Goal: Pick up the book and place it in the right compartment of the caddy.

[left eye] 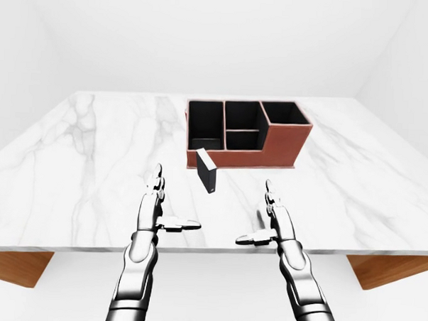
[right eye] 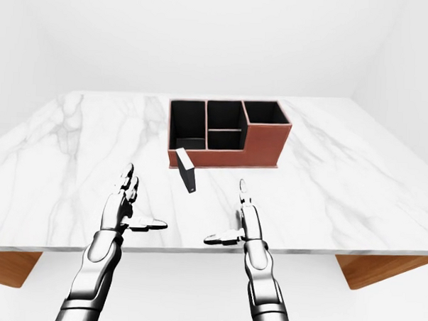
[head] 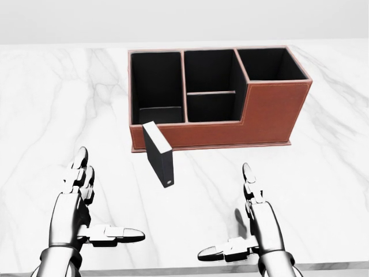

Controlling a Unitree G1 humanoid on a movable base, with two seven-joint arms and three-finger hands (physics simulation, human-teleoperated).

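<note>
1. In the head view the brown caddy [head: 253,115] sits on the white marble table [head: 52,115], toward 12 o'clock from the view's centre, with four dark compartments open at the top.
2. The black book [head: 159,153] stands upright on the table at about 7 o'clock from the caddy, just beside its lower left corner; whether it touches the wall cannot be told.
3. The left hand [head: 78,202] hovers at 8 o'clock in the head view, fingers spread and pointing up the view, thumb out to the side, gripping nothing.
4. The right hand [head: 253,222] hovers at 5 o'clock, likewise splayed wide and empty.
5. Both hands are well apart from the book, which lies between them and higher in the view.
6. The right compartment [head: 271,63] holds nothing visible.
</note>
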